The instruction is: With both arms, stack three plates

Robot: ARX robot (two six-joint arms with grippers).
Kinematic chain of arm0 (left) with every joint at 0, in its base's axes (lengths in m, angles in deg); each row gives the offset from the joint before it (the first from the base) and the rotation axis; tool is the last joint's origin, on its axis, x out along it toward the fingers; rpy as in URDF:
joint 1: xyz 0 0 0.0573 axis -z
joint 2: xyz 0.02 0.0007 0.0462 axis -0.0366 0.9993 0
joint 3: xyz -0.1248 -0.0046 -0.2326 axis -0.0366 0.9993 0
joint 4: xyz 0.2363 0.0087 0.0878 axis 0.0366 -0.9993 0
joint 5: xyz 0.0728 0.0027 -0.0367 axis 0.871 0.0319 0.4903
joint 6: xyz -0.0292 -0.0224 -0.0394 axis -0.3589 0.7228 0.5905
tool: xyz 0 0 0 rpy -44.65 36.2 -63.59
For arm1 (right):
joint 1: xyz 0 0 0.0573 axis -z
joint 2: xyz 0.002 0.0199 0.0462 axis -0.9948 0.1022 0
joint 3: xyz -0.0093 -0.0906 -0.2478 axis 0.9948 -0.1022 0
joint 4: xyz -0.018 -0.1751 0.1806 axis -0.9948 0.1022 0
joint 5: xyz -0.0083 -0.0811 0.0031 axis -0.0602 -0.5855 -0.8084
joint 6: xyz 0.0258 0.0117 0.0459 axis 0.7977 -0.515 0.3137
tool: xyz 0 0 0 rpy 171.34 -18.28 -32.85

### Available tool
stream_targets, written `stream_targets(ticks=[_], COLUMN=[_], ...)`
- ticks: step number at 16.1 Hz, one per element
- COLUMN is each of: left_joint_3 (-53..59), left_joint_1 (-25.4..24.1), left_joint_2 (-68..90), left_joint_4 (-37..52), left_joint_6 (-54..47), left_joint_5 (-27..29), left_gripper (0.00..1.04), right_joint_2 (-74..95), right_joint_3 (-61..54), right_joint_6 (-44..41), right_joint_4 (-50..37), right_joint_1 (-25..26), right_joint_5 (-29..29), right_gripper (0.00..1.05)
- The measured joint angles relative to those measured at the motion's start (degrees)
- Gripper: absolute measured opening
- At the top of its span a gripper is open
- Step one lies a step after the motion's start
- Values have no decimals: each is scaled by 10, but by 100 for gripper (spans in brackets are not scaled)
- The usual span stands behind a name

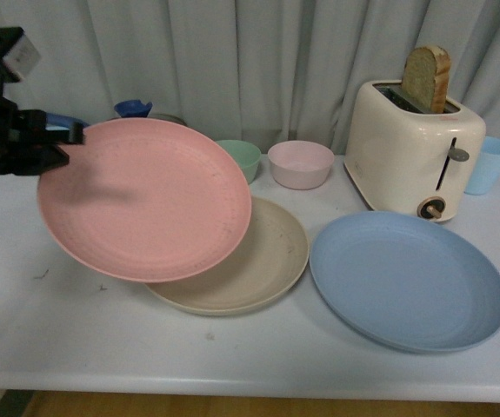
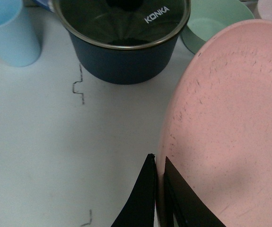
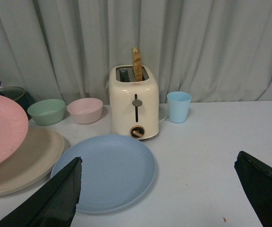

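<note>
Left tool (image 1: pixel 69 139) pinches the tilted pink plate (image 1: pixel 145 200) by its rim over the beige plate (image 1: pixel 271 261), right tool (image 3: pixel 158 163) spread empty; that thin edge hold might slip.

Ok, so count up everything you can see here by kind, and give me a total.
Toaster: 1
Bread slice: 1
Pot: 1
Plates: 3 (pink plate, beige plate, blue plate)
Bowls: 2 (green bowl, pink bowl)
Cups: 2 (cup by the toaster, cup by the pot)
Total: 10
</note>
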State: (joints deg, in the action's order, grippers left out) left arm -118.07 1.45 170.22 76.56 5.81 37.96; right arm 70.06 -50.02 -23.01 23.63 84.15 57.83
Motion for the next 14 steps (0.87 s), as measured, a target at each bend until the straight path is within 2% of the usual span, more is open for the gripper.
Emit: stream_targets(ticks=[6,14], left_joint_3=[-49,-61], left_joint_1=[37,41], left_joint_2=[105,146], left_joint_4=[34,54], left_joint_6=[75,89], left_joint_5=[8,8], left_gripper=[3,3], right_joint_2=[0,0], right_joint_3=[0,0], right_joint_6=[0,0], right_joint_4=[0,0], right_joint_1=[0,0], right_joint_5=[0,0], right_gripper=[98,98])
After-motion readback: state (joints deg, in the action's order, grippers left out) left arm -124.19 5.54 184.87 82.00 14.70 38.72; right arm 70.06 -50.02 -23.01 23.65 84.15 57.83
